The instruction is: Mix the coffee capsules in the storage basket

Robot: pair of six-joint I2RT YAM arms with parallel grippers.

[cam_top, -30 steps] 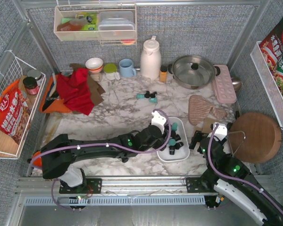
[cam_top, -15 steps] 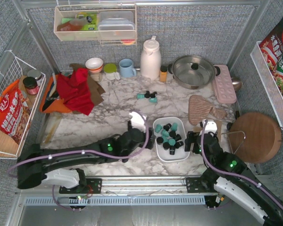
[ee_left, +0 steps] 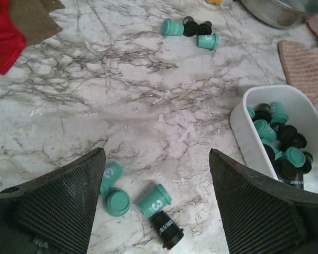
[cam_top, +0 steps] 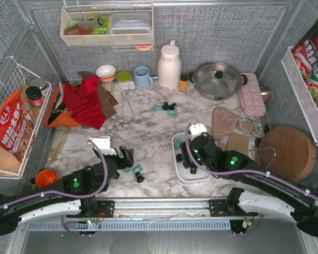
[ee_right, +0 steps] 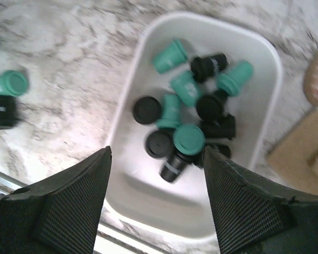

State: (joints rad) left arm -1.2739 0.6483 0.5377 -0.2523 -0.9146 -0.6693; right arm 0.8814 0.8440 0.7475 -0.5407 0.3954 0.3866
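White storage basket (cam_top: 193, 177), long axis near-to-far

In white storage basket (ee_right: 143, 196), coffee capsules (ee_right: 188, 138) teal and black, mixed. On table, loose capsules (ee_left: 155, 200) teal with white "3" mark, others black. The table (ee_left: 122, 90) white marble, grey veining. Crumpled cloth (cam_top: 86, 100) red, over brown cloth (cam_top: 110, 103). Tall jug (cam_top: 169, 66) cream-white. Beside it, mug (cam_top: 142, 76) light blue. Steel pot (cam_top: 206, 79) silver, black knob. Dimpled tray (cam_top: 252, 95) pink. Round board (cam_top: 286, 153) brown. Back wall (cam_top: 212, 32) grey weave.
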